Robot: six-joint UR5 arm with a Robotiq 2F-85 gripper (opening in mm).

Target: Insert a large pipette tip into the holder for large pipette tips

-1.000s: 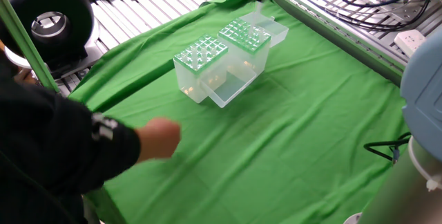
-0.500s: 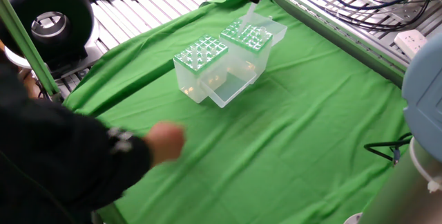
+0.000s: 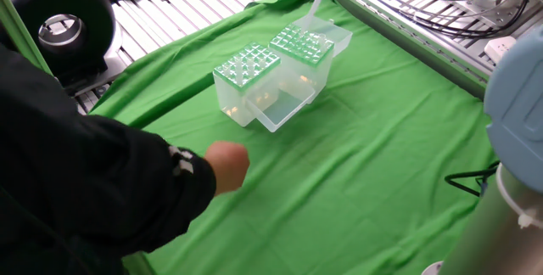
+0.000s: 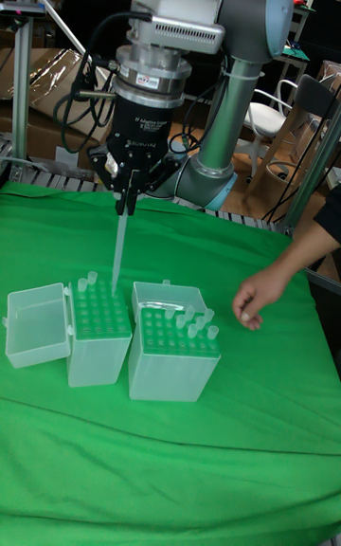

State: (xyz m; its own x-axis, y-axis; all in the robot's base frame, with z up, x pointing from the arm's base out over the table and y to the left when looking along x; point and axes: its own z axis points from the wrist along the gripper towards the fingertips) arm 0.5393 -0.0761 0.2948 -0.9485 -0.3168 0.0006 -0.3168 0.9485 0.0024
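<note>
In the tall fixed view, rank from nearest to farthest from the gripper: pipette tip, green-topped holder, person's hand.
From the gripper:
1. Large pipette tip, held, hanging straight below.
2. Holder for large pipette tips, under the tip.
3. Person's hand, far right on the cloth.

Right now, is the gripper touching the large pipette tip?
Touching. In the tall fixed view the gripper is shut on the top of the large pipette tip, which hangs down from its fingertips toward the holder.
</note>
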